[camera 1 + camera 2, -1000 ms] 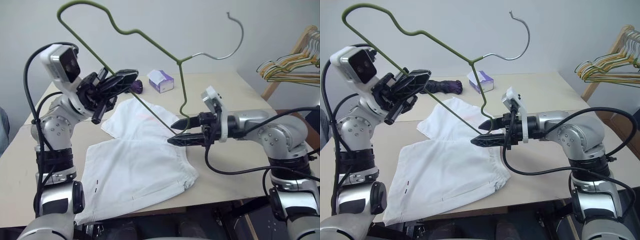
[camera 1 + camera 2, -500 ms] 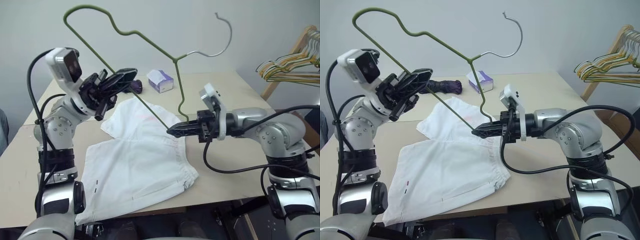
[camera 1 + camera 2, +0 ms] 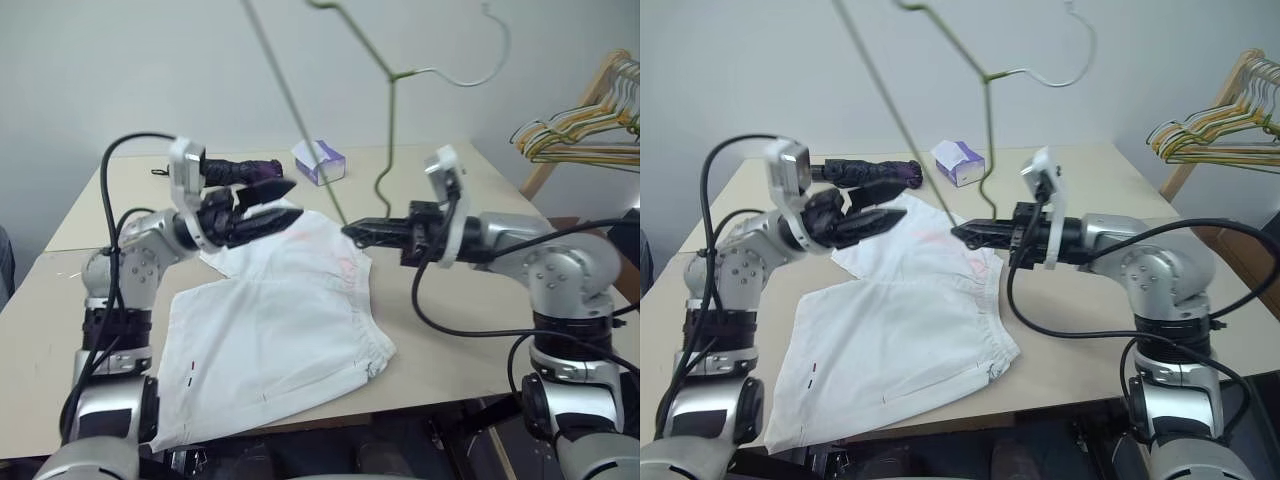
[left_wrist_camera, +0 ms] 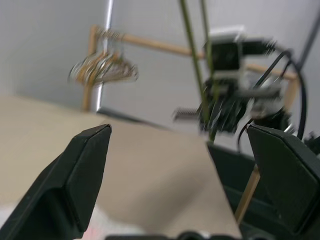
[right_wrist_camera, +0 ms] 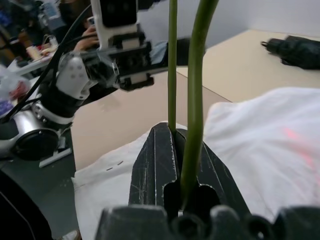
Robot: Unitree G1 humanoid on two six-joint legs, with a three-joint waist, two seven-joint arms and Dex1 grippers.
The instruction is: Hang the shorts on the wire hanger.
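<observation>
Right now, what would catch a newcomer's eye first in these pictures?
The wire hanger stands tall above the table, pinched at its lower corner by the shut right gripper. Below it, the white shorts lie spread flat on the table, with the open left gripper hovering over their far edge.

White shorts (image 3: 280,320) lie spread flat on a beige table (image 3: 470,180). The right gripper (image 3: 352,231) is clamped on the lower corner of a thin olive wire hanger (image 3: 390,120), which stands up from it, its hook curling at the top right. The left gripper (image 3: 285,200) hangs over the upper part of the shorts, fingers apart. A small tissue box (image 3: 319,161) sits further back, beside a dark purple object (image 3: 240,168). Coloured hangers (image 3: 580,135) hang at the right edge.
</observation>
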